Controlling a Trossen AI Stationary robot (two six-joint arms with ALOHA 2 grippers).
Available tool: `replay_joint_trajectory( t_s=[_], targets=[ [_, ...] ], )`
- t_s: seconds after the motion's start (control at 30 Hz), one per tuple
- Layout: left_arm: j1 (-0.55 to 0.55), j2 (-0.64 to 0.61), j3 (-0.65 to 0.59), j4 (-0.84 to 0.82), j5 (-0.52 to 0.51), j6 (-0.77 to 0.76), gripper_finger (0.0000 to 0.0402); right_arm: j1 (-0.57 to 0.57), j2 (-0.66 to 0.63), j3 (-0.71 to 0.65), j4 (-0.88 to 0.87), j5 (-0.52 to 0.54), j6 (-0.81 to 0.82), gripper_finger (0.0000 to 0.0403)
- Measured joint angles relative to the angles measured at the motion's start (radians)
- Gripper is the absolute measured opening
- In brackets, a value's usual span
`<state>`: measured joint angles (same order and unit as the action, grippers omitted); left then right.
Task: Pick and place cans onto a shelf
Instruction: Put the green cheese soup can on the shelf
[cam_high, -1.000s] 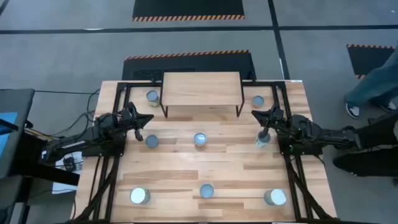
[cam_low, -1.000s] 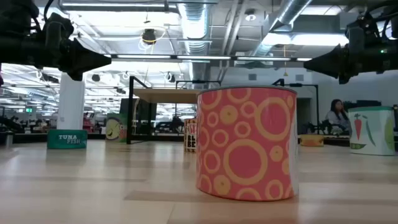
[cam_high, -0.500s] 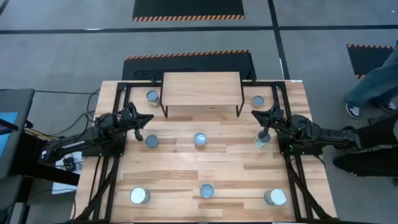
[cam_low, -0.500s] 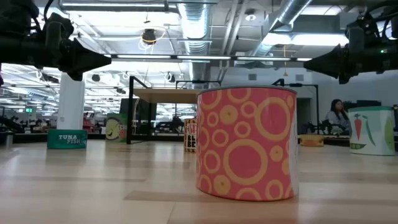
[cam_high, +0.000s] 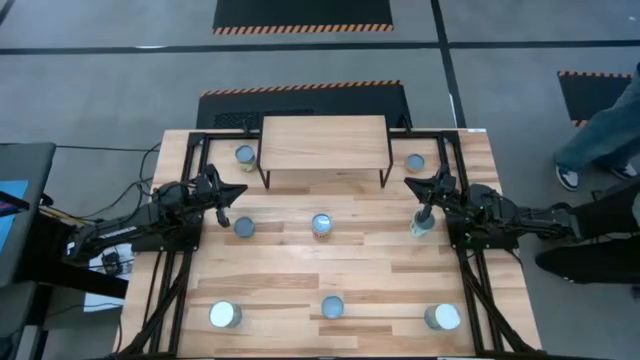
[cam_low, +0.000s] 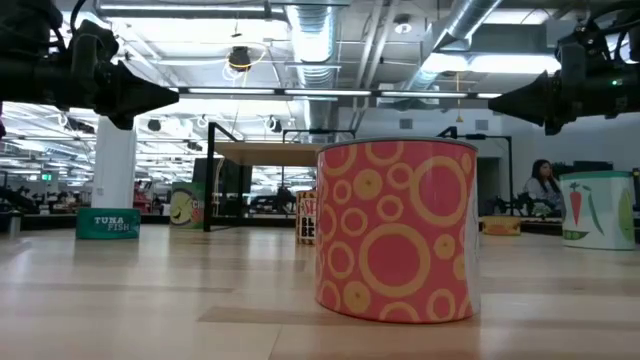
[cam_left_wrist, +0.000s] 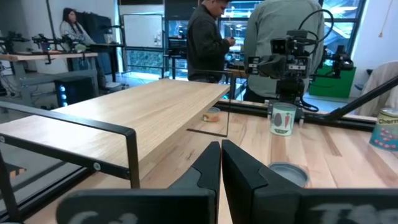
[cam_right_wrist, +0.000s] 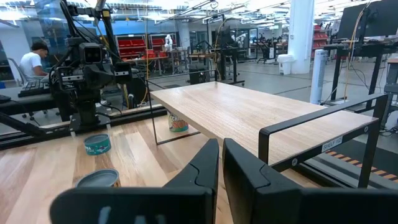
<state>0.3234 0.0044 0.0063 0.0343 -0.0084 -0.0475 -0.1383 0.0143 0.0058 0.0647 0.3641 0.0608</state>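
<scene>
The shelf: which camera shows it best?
The high view: the shelf shows whole from above, its board bare. Both wrist views show its board and black legs slantwise; the low view glimpses it behind the pink can.

Overhead, table-level, two wrist views — all sharing shelf (cam_high: 323, 142)

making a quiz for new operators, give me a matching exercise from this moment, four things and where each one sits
Things:
1. shelf
2. middle can
3. left gripper
4. pink can with circles

Places or states:
A. centre of the table, in front of the shelf
B. nearest the low camera, upright
C. far edge of the table, nothing on top
D. jaws shut, above the table's left side near a can

Pairs: 1-C, 2-A, 3-D, 4-B
</scene>
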Motion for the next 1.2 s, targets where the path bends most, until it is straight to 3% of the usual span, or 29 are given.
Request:
replay_joint_trajectory(
  t_s=[0.17,0.33,0.57,0.87,1.0,1.2],
  targets=[
    [0.000,0.000,0.000,0.032,0.005,-0.015,0.0004,0.000,0.000,0.000,0.000,0.000,0.000,0.0049],
    [0.000,0.001,0.000,0.071,0.062,-0.149,0.0004,0.000,0.000,0.000,0.000,0.000,0.000,0.0049],
    [0.000,0.003,0.006,0.198,0.025,-0.080,0.0004,0.000,0.000,0.000,0.000,0.000,0.000,0.0049],
    [-0.002,0.014,0.087,0.153,0.073,0.013,0.0000,0.000,0.000,0.000,0.000,0.000,0.000,0.0049],
    [0.003,0.071,0.179,0.112,-0.047,0.039,0.0000,0.000,0.000,0.000,0.000,0.000,0.000,0.0049],
    [0.046,0.281,0.446,-0.182,-0.237,0.056,0.0000,0.000,0.000,0.000,0.000,0.000,0.000,0.0049]
  ],
)
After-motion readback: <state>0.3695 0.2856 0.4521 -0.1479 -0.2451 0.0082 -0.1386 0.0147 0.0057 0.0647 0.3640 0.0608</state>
